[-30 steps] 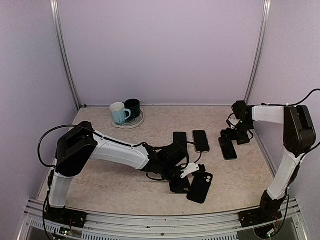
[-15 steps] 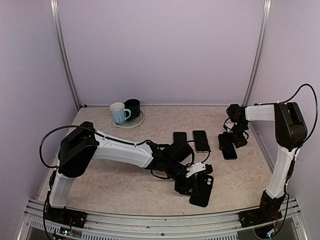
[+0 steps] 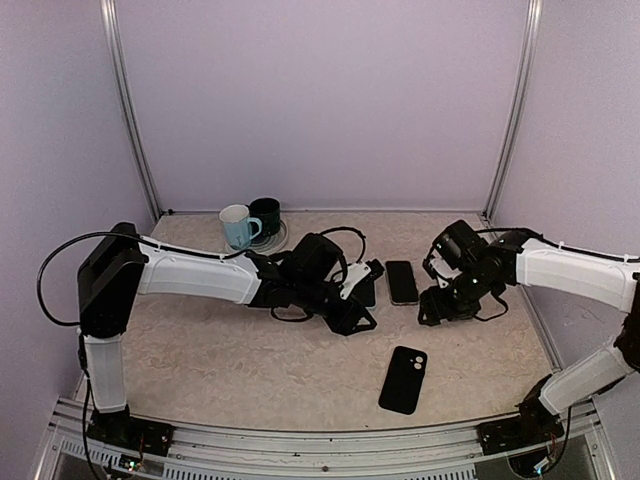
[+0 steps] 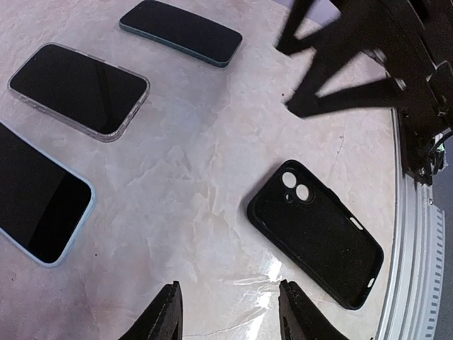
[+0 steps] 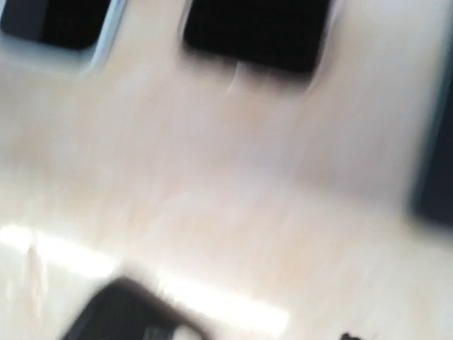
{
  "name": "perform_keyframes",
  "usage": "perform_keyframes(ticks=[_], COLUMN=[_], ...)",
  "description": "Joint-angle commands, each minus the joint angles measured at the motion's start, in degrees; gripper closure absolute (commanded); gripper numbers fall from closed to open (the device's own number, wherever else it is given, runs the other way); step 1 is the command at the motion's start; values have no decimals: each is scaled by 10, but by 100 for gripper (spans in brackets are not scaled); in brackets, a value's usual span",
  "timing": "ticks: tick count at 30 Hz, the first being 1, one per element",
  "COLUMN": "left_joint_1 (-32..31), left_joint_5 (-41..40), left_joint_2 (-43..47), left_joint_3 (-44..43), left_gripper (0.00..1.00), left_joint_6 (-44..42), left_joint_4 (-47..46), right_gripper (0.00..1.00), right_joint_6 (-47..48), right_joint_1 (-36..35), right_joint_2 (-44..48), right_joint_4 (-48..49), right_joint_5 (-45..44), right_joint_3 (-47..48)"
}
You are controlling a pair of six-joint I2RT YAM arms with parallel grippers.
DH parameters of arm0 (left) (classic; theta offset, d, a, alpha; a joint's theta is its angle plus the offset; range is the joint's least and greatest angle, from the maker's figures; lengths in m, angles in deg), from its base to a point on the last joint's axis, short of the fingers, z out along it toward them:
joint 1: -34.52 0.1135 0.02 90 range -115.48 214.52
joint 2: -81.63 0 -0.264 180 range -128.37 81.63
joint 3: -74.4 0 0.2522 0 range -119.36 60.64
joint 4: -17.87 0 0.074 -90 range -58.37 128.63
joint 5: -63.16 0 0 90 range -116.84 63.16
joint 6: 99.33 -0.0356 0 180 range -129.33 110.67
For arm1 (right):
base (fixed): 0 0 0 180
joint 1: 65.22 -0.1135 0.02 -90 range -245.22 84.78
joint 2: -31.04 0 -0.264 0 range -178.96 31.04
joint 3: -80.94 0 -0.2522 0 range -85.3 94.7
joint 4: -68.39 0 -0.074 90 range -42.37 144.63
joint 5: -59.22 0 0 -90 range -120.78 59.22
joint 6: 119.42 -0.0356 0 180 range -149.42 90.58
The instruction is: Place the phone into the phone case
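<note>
1. The left claw (image 4: 228, 312) stands apart. Its two dark fingertips (image 4: 166, 315) show at the bottom of the left wrist view with bare bench (image 3: 230, 350) between them, and they hold nothing.
2. Beyond those tips and to the right in that view lies the black phone case (image 4: 315, 241). It is flat on the bench with no phone in it, and its camera cut-out is at the end nearer the phones. It touches neither claw.
3. In the top view the case sits alone toward the near edge, between the two arms and well apart from both claws.
4. To the left in the wrist view, three phones lie flat in a row with dark screens up, each apart from the next. The light-blue phone (image 4: 35, 198) is nearest, the clear-cased phone (image 4: 78, 88) is in the middle, and the dark teal phone (image 4: 180, 32) is farthest.
5. From above, the left claw partly hides the light-blue phone. The claw does not touch it.
6. The right claw (image 3: 437, 303) sits low over the bench, just right of the clear-cased phone. It is apart. It is a dark mass from above, and the right wrist view is blurred to dark phone ends on pale bench.
7. At the far left of the bench, a pale mug (image 3: 237, 226) and a dark mug (image 3: 267, 214) stand together on a small plate (image 3: 262, 247), well apart from everything else.
</note>
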Motion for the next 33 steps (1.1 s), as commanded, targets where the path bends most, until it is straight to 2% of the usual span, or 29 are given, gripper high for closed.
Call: perform_keyframes(ticks=[1, 6, 14, 18, 22, 27, 33], left_joint_1=[-11, -20, -47, -52, -50, -43, -30], left_joint_5=[-47, -54, -99, -98, -89, -87, -101], left_joint_2=[6, -1, -12, -16, -23, -30, -14], left_joint_3=[32, 35, 33, 40, 43, 43, 53], left_gripper=[53, 53, 53, 54, 60, 62, 62], left_joint_6=[17, 15, -7, -12, -12, -4, 5], left_joint_4=[4, 11, 30, 32, 31, 29, 21], right_gripper=[38, 45, 49, 61, 78, 100, 100], right_joint_6=[-132, -213, -240, -233, -224, -228, -231], right_joint_1=[-49, -95, -102, -102, -102, -102, -102], right_joint_2=[41, 58, 27, -11, -42, -81, -86], right_joint_4=[-39, 16, 165, 206, 218, 233, 235], right_joint_5=[66, 105, 166, 179, 146, 83, 9], right_joint_3=[-104, -174, -224, -217, -178, -152, -120])
